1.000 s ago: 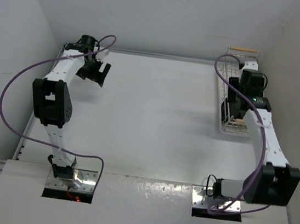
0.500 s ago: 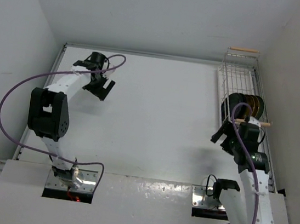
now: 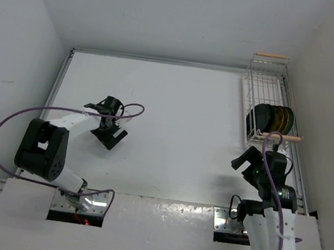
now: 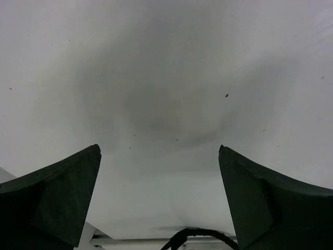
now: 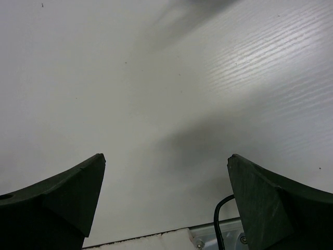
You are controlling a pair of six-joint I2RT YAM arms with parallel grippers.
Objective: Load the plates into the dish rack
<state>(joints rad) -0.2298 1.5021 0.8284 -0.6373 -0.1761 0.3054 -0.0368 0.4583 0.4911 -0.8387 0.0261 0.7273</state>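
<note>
Plainly, the loading looked finished. Nearest the camera, the right jaws stood spread wide and empty, hanging over bare table (image 3: 180, 114) just ahead of that arm's base; the right wrist view showed only white surface between the two dark fingertips (image 5: 73, 187). The left jaws, a little farther out on the other side, were likewise parted with nothing between them, and the left wrist view gave the same blank white.

Beyond the right jaws, along the table's right edge, lay the dish rack (image 3: 266, 73), running away from the arms. The plates (image 3: 272, 118) stood on edge in a tight row at its near end, just behind the nearer wooden handle bar (image 3: 282, 137). The far stretch of the rack, up to the other handle bar (image 3: 271, 55), held nothing.

As I judged it, no plate was waiting for pickup, since none lay on the table in the overhead view. So the step in hand was clearing off after the last placement. The next move called for little: parking both arms without brushing the rack, and perhaps checking that each plate sat upright in its slot.

Counted: two arms, two sets of jaws, one rack, two handle bars. Of plates I made out five, a black one on the left and mustard tones further along, though they overlapped too closely to be sure.
</note>
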